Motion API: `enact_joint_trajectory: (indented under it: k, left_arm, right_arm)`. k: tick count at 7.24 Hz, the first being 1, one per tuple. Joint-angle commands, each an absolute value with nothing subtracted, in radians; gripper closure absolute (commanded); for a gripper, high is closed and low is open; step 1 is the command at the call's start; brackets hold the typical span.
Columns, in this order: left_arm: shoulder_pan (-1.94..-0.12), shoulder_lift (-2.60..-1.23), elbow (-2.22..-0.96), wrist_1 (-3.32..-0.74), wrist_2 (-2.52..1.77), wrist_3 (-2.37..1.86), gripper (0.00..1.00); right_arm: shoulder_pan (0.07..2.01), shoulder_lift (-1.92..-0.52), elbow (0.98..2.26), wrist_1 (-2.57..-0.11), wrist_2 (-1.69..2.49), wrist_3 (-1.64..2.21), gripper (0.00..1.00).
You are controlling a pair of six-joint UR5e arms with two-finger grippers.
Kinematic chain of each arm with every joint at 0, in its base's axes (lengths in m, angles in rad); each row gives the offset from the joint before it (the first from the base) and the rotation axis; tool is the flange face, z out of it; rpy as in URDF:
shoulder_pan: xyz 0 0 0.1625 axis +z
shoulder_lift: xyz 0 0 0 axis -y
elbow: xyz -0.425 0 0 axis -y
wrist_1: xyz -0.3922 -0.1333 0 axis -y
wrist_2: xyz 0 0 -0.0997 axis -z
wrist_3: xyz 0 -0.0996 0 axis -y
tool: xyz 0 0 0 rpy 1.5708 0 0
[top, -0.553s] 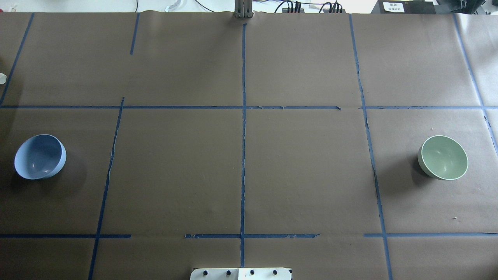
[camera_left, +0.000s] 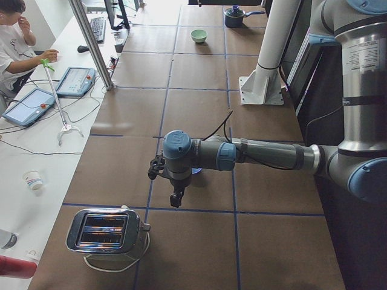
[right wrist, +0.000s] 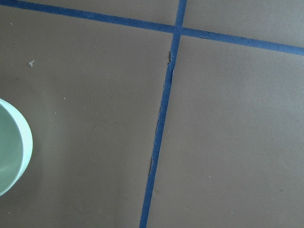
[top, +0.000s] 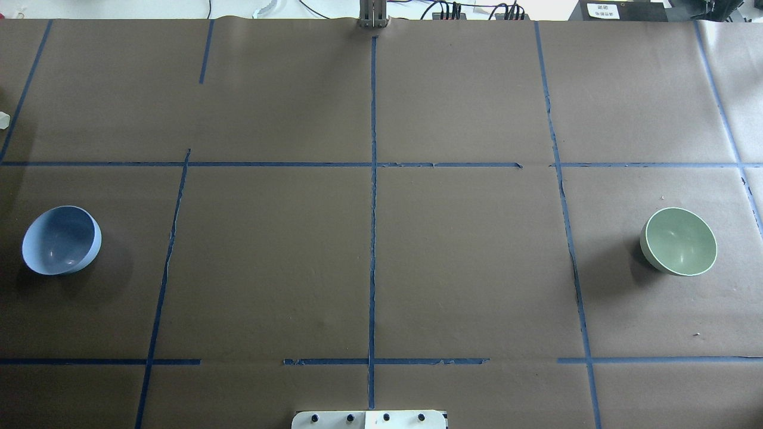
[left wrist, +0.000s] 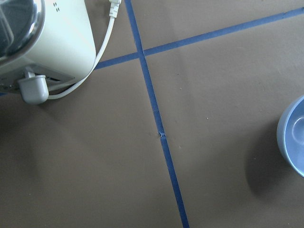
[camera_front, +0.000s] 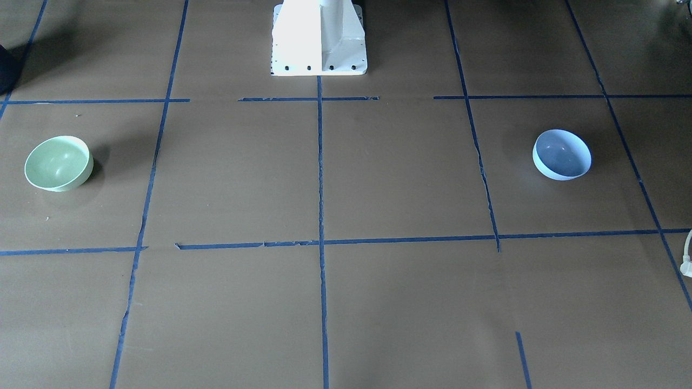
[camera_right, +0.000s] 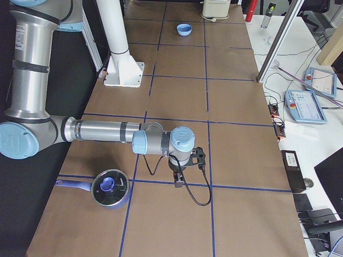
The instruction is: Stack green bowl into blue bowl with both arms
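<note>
On table (top: 477, 268): green bowl (top: 678, 241), blue bowl (top: 61, 240)

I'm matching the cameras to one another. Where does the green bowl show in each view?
Front-facing: the green bowl sits far left, mid-height.
Overhead: the bowl is far right, mid-height.
Exterior left: the bowl is small, top centre.
Exterior right: not visible.
Left wrist: not in it.
Right wrist: the bowl is cut off at the left edge.
Shared landmark: the white pedestal base, in all four exterior views.
</note>
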State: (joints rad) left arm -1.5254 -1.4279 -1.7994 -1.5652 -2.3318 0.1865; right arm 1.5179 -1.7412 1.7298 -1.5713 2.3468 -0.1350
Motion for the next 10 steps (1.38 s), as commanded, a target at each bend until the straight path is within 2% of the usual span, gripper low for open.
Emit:
enact_joint_trajectory:
  k: [1, 4, 6, 8, 10]
  left_arm:
    - [-1.525, -1.446, -1.789, -1.684, -2.332, 0.181, 0.0]
    - [-1.511, -1.508, -1.729, -1.761, -2.342, 0.181, 0.0]
    - [-1.355, -1.5, -1.704, -1.828, -2.358, -0.147, 0.0]
    - [-1.197, -1.422, -1.689, -2.099, -2.352, -0.507, 0.0]
    - [-1.024, -1.408, -1.687, -2.19, -2.185, -0.706, 0.0]
  right_arm:
    - [1.517, -1.74, 1.733, -1.553, 2.347, -0.133, 0.0]
    - [1.516, -1.74, 1.73, -1.537, 2.347, -0.117, 0.0]
    - [1.513, -1.74, 1.729, -1.516, 2.347, -0.1, 0.0]
    - [1.506, -1.74, 1.727, -1.516, 2.345, -0.1, 0.0]
    - [1.505, -1.74, 1.727, -1.516, 2.345, -0.098, 0.0]
